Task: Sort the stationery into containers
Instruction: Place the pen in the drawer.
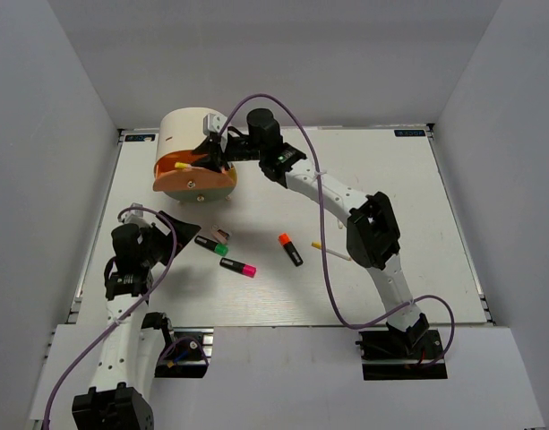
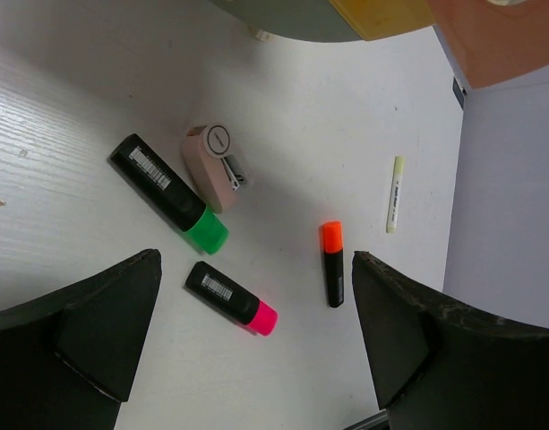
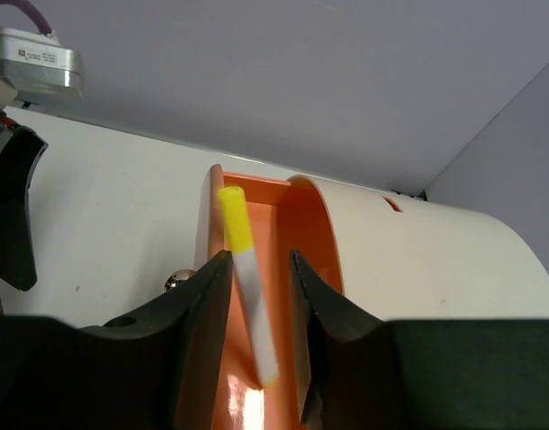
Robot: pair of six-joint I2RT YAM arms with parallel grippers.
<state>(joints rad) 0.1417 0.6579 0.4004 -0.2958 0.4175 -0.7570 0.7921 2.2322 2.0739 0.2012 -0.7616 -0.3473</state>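
Note:
My right gripper (image 1: 207, 154) hangs over the open orange drawer (image 3: 272, 219) of the cream cylindrical unit (image 1: 189, 125). A white stick with a yellow tip (image 3: 247, 282) stands tilted between its parted fingers, its lower end blurred inside the drawer, with a gap on its right side. My left gripper (image 2: 256, 340) is open and empty above the table. Below it lie a green-capped highlighter (image 2: 167, 193), a pink-capped one (image 2: 231, 298), an orange-capped one (image 2: 332, 262), another white stick (image 2: 394, 193) and the small pink-and-white piece (image 2: 216, 166).
The grey-green drawer (image 1: 198, 184) is pulled out under the orange one, with a small knob (image 3: 175, 280) at the front. The loose items lie mid-table between both arms (image 1: 256, 255). Grey walls enclose the table on three sides.

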